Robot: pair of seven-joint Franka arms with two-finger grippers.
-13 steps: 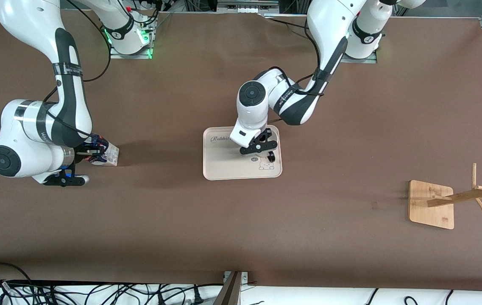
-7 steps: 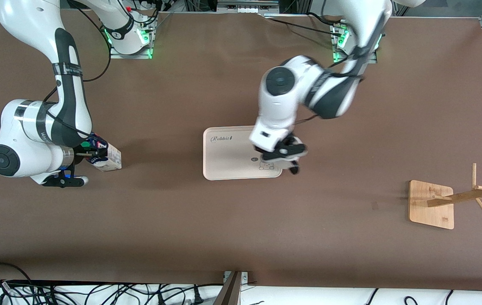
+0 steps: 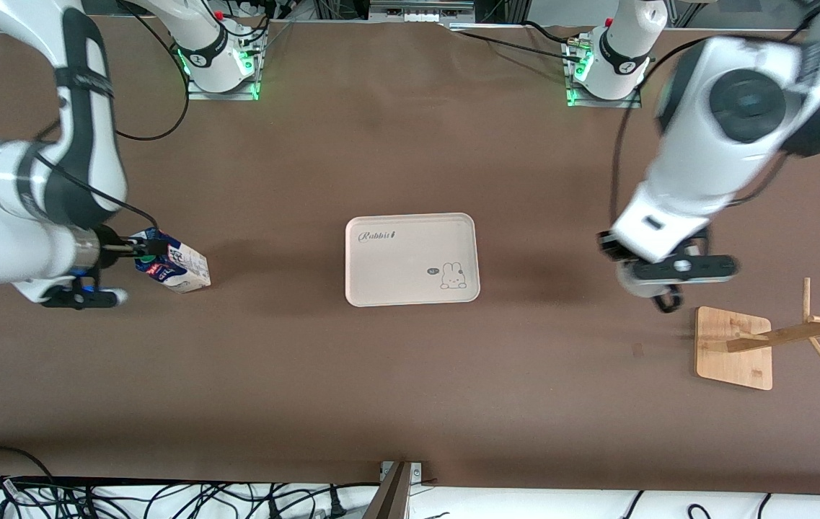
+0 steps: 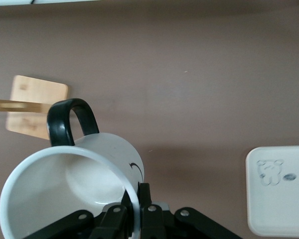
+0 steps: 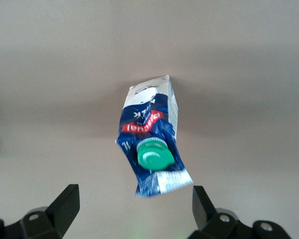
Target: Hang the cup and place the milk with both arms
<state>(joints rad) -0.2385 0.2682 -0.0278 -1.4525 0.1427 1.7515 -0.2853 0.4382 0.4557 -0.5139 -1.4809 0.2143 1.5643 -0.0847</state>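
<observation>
Tray (image 3: 395, 274) print reads "Rabbit".

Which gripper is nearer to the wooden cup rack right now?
Left. The left gripper, shut on the cup, hangs beside the rack. The right gripper, holding the milk, is at the right arm's end of the table.

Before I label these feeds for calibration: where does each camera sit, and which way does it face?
Front: high, facing the bases, looking down on the tray, milk carton and mug rack; shows both arms, right gripper at the milk carton, left gripper beside the mug rack.
Left wrist: on the left arm, looking down past its gripper, shut on the cup rim.
Right wrist: on the right arm, looking down at the milk carton past its own gripper.
Shared: left wrist and front both show tray and mug rack.
</observation>
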